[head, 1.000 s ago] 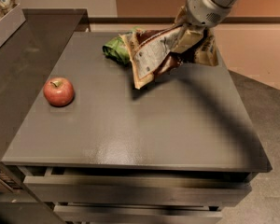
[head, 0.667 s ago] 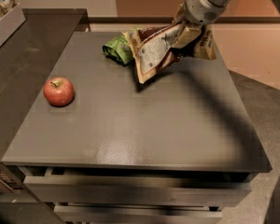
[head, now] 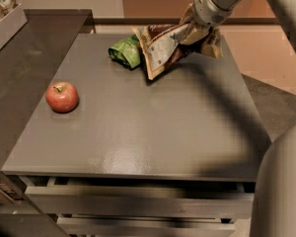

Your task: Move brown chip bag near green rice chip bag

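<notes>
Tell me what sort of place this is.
Probably an office kitchenette or break area: a grey counter with drawers beneath, a round red apple, a small bright-green snack bag. At the far edge the claw is letting go of a large glossy dark-brown chip bag.

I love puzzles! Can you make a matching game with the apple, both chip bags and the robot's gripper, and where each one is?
1. apple
2. brown chip bag
3. green rice chip bag
4. gripper

A. lying at the far side of the table
B. above the far right, opening around a bag
C. alone on the left side
D. tilted between the opening fingers

Pairs: 1-C, 2-D, 3-A, 4-B
</notes>
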Robot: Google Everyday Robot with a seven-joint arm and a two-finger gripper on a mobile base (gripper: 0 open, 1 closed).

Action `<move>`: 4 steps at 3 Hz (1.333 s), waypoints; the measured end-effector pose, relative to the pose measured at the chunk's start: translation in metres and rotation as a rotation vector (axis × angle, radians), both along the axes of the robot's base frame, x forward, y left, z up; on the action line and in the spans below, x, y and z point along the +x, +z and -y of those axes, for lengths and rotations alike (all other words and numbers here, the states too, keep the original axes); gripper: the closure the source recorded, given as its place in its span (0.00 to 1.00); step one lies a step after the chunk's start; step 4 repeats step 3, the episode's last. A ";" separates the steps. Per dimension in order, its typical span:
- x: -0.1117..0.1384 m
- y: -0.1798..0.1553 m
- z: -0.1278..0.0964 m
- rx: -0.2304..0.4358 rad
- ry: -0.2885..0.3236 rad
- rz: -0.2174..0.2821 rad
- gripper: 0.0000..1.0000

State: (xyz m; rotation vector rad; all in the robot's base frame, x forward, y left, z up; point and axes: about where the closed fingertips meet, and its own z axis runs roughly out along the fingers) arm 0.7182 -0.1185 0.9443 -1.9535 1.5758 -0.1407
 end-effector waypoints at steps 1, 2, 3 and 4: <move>0.001 -0.003 -0.002 0.000 0.003 -0.004 0.12; 0.002 -0.005 -0.004 0.000 0.005 -0.007 0.00; 0.002 -0.005 -0.004 0.000 0.005 -0.007 0.00; 0.002 -0.005 -0.004 0.000 0.005 -0.007 0.00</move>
